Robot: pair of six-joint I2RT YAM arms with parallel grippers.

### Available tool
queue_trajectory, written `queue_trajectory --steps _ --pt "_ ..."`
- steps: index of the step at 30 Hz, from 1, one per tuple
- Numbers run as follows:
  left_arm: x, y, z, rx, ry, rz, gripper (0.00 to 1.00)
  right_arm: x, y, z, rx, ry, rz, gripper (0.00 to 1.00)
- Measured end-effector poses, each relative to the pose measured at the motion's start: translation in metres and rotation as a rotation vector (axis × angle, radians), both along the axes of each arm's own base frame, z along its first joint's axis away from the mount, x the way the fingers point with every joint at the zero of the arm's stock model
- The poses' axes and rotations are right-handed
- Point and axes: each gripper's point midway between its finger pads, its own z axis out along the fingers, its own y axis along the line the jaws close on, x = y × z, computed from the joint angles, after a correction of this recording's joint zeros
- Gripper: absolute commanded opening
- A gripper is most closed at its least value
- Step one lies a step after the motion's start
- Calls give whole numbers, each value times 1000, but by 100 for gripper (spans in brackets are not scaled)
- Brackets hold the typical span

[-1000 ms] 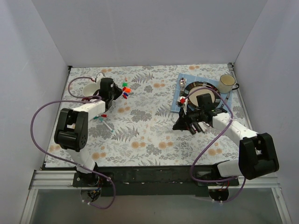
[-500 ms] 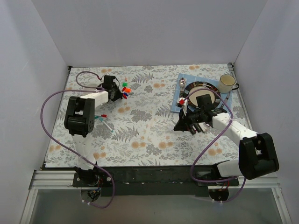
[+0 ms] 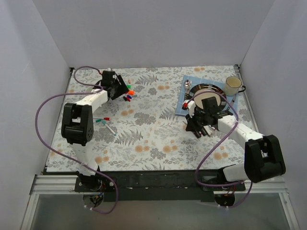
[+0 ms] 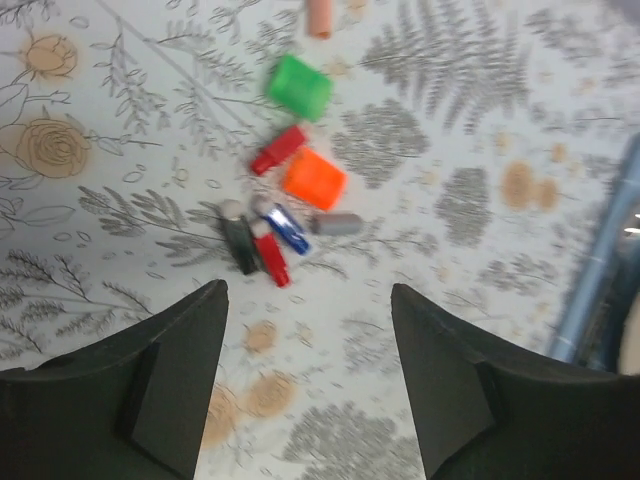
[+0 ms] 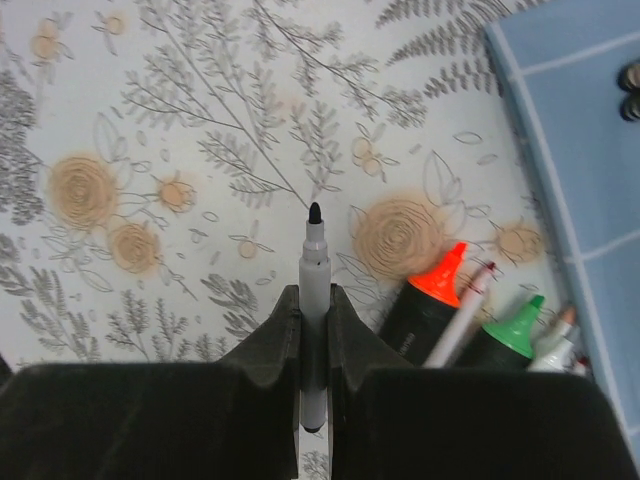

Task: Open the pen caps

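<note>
Clenching an uncapped pen [image 5: 314, 255], right jaws; left jaws apart above pen caps [image 4: 313, 178]

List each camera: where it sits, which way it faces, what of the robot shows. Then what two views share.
Top external: above and behind the arms, looking down on the floral table; both arms show, with left tool and right tool.
Left wrist: on the left arm, facing down at loose pen caps; its open fingers frame the bottom.
Right wrist: on the right arm, facing down; its fingers are shut on a slim uncapped pen.
Shared: top and left wrist views both show the pen caps.
</note>
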Motion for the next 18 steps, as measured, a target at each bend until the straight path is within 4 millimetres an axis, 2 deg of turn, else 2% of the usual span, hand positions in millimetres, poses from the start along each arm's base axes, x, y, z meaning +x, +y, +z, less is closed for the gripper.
queue_trajectory --steps 4,5,7,9,11,12,14,18 --pt "-22 -15 81 -75 -164 -107 82 11 -20 -11 -84 -10 -66 6" --pt "-32 -18 105 -92 -220 -136 84 13 -25 -16 -108 -5 -80 7" --pt "-55 -21 143 -115 -321 -185 96 15 -33 -24 -145 5 -104 9" --pt "-83 -21 168 -122 -401 -228 98 17 -42 -30 -177 17 -130 14" --pt "-110 -18 175 -115 -439 -255 98 19 -52 -34 -201 28 -163 19" --pt "-122 -16 173 -106 -448 -262 98 20 -57 -35 -209 31 -177 26" --pt "-141 -12 162 -88 -447 -271 98 22 -64 -35 -220 32 -204 30" --pt "-172 -2 127 -61 -389 -256 98 24 -70 -36 -240 30 -220 38"
